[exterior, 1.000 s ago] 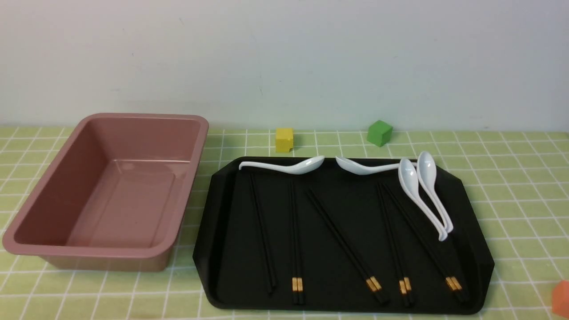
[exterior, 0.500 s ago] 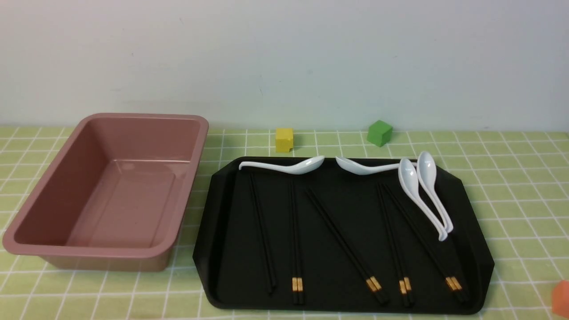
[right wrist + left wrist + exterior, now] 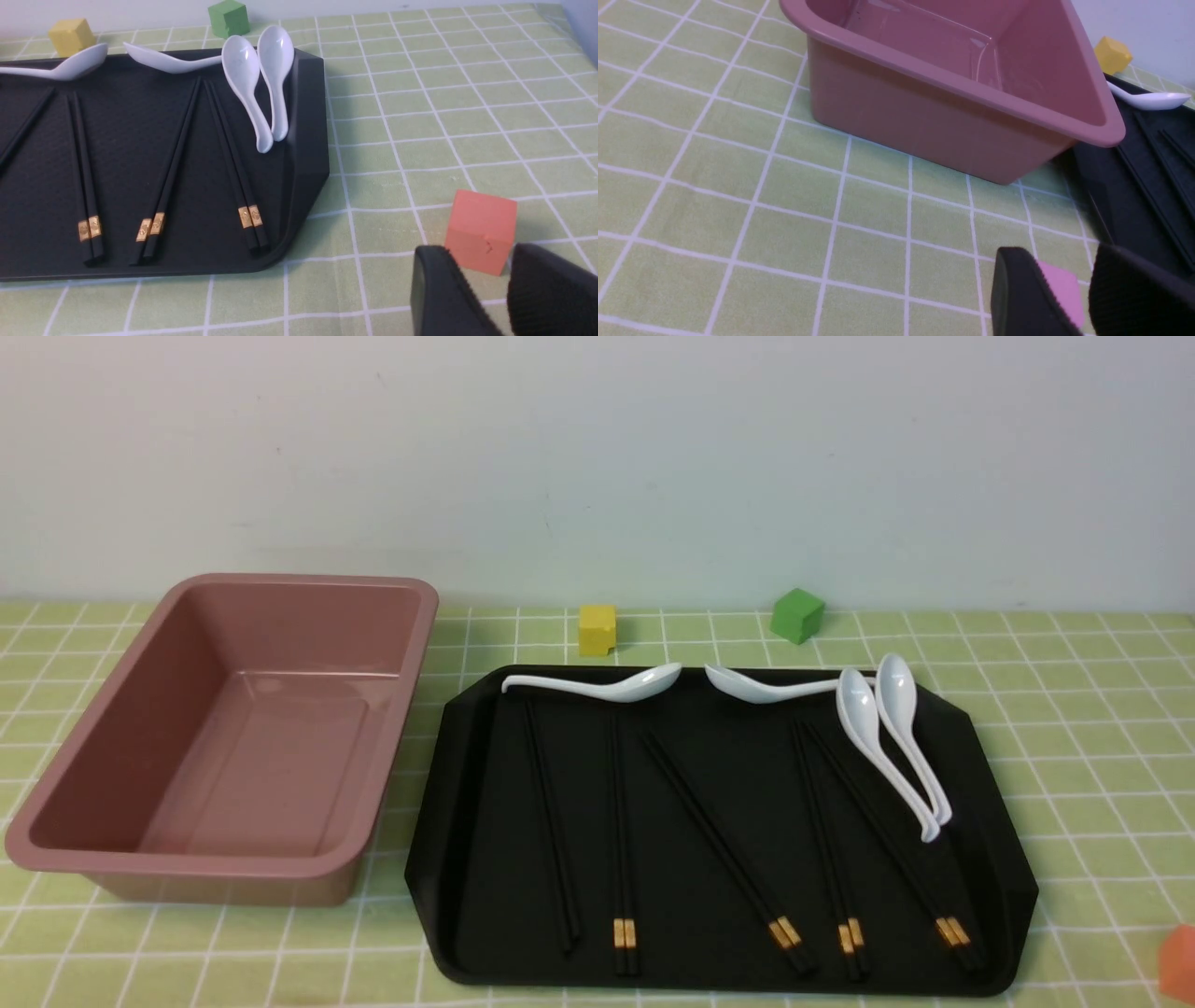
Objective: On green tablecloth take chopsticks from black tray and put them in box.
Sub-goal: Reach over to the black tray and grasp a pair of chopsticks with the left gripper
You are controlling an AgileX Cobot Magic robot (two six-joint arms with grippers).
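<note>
**Hidden or cut off:** both arms are outside the front view, and only black finger ends show in the wrist views.
- Left gripper (image 3: 1057, 255): fingers spread, pinching nothing, one masking part of a small pink block (image 3: 1059, 291).
- Right gripper (image 3: 479, 254): fingers spread, pinching nothing, near an orange cube (image 3: 481, 231) that the front view crops.

**Writing:** the gold bands on 4 chopstick pairs carry marks too small to read.

**Stock:**
- Large matte black rectangular tray (image 3: 448, 859), holding 5 pairs of thin black chopsticks (image 3: 714, 826) and 4 glossy white spoons (image 3: 864, 728).
- Deep dusty-pink plastic box (image 3: 93, 761), at the tray's 9 o'clock.
- Small yellow cube (image 3: 597, 629), at the tray's 11 o'clock.
- Small green cube (image 3: 797, 615), at the tray's 1 o'clock.

**Surface:** light yellow-green tablecloth (image 3: 1102, 709) with a white grid, against a plain pale wall (image 3: 597, 457).
</note>
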